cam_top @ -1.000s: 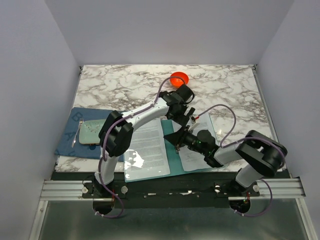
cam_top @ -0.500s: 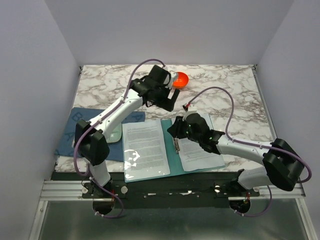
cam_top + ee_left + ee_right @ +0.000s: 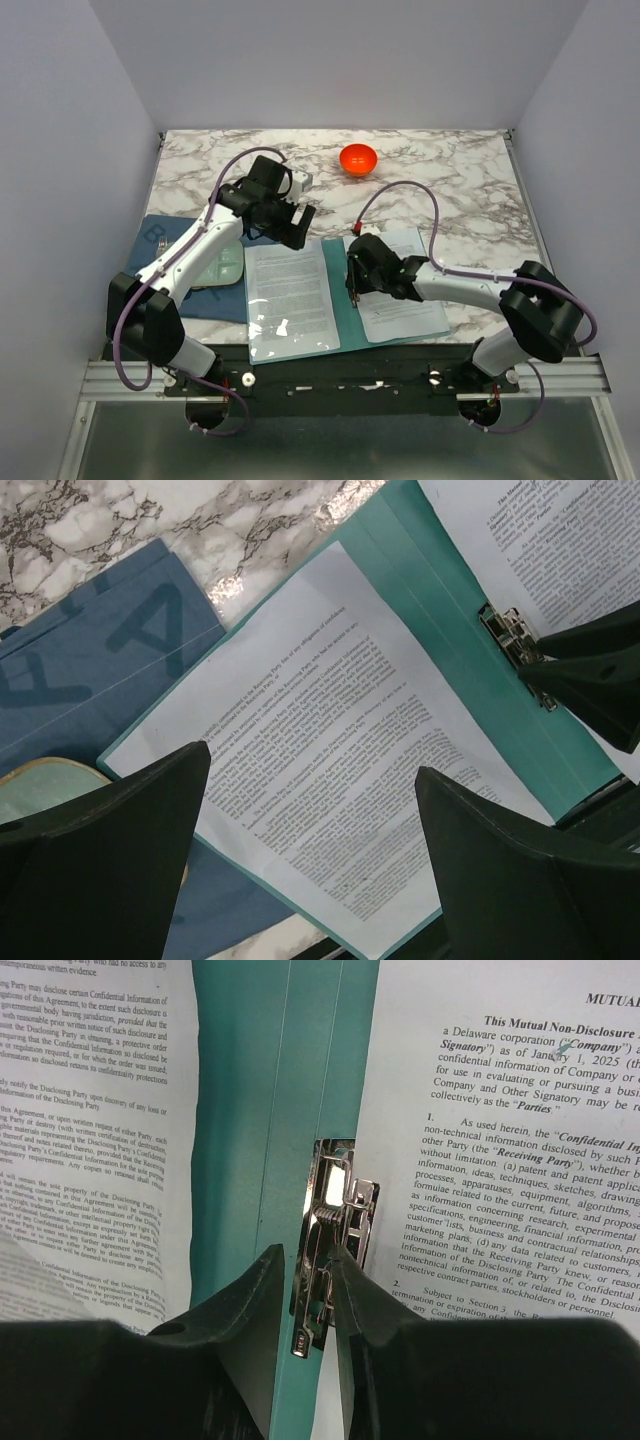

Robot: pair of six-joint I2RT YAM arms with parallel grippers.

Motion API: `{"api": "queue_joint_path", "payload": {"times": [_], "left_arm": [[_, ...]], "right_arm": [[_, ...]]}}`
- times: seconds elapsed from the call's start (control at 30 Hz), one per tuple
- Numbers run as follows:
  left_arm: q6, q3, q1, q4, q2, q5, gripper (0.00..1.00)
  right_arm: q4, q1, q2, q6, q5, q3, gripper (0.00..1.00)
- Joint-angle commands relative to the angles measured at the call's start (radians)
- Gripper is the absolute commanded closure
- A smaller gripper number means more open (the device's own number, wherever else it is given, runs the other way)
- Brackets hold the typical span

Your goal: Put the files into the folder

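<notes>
- Marble table: the whole work surface is taken up by it, with both arm bases at the near edge.
- Folder: it is laid open and flat at the near centre of the table. The teal inner face is seen as a strip between 2 printed pages.
- Blue cloth mat: it is spread left of the folder, and the folder's left edge is overlapped onto it.
- Files: 1 printed page is seen on the left half of the folder, with glare across its lower part. A 2nd page is laid on the right half, and its left margin is set just beside the clip.
- Pale green tray: it is rested on the mat and partly hidden by the left arm.
- Orange bowl: it is placed at the far centre, well apart from the folder.
- Left gripper: it is held above the far left corner of the folder. The jaws are spread wide and nothing is held.
- Right gripper: it is lowered onto the folder spine. The jaws are drawn narrow, and the lower end of the clip is between them, not yet pinched.
- Metal clip: it is fixed on the teal strip beside the right page.
</notes>
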Motion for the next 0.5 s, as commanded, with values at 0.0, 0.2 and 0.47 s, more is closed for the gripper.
{"api": "queue_joint_path", "payload": {"times": [0.0,0.2,0.47], "left_arm": [[0.032,-0.023,0.017,0.008,-0.045,0.040,0.01],[0.030,-0.049,0.034,0.013,-0.063,0.051,0.01],[0.032,-0.084,0.043,0.027,-0.085,0.059,0.01]], "right_arm": [[-0.068,0.013,0.025,-0.010,0.044,0.045,0.66],[-0.103,0.035,0.054,0.010,0.076,0.064,0.66],[-0.121,0.055,0.115,0.027,0.095,0.122,0.67]]}}
